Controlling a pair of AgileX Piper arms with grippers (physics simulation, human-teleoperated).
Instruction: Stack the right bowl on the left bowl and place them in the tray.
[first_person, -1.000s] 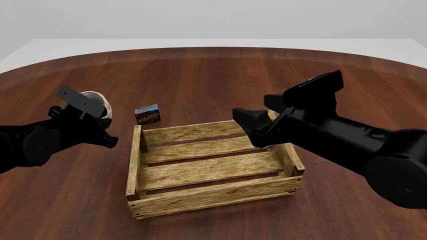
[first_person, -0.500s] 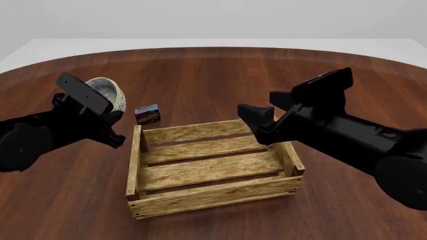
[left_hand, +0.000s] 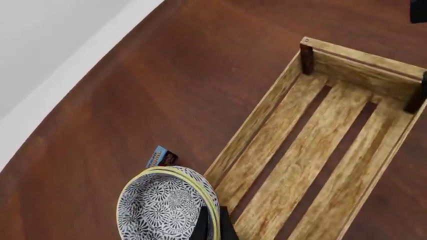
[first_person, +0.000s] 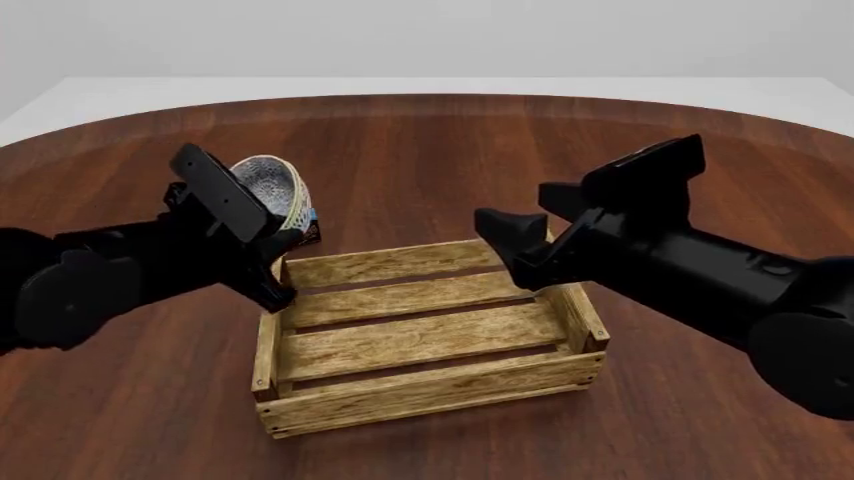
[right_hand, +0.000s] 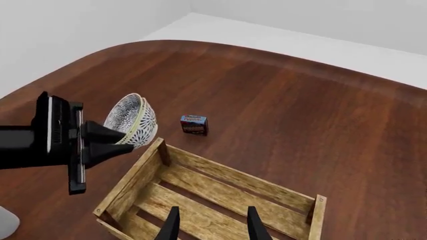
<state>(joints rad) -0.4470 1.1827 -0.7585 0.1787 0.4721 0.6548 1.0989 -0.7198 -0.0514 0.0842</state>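
Observation:
A blue-and-white patterned bowl stack (first_person: 271, 186) hangs tilted on its side above the table, just off the tray's far left corner. Two yellow rims, one inside the other, show on the stack (left_hand: 167, 207) in the left wrist view, so the right bowl and left bowl appear nested. My left gripper (first_person: 278, 243) is shut on the stack's lower rim (right_hand: 133, 120). The tray (first_person: 400, 263), a wooden slatted crate, stands mid-table with nothing in it. My right gripper (first_person: 525, 228) hovers open over the tray's far right corner, its fingers (right_hand: 172, 224) apart above the slats (right_hand: 233, 172).
A small dark red-and-blue box (right_hand: 194, 124) lies on the table just beyond the tray's far left corner, partly hidden behind the left gripper in the front view. The round wooden table's far edge (first_person: 427, 98) borders a white floor.
The left gripper has carried the bowl stack up and to the right, close to the tray's left corner. The right arm shifted slightly right earlier and now holds still.

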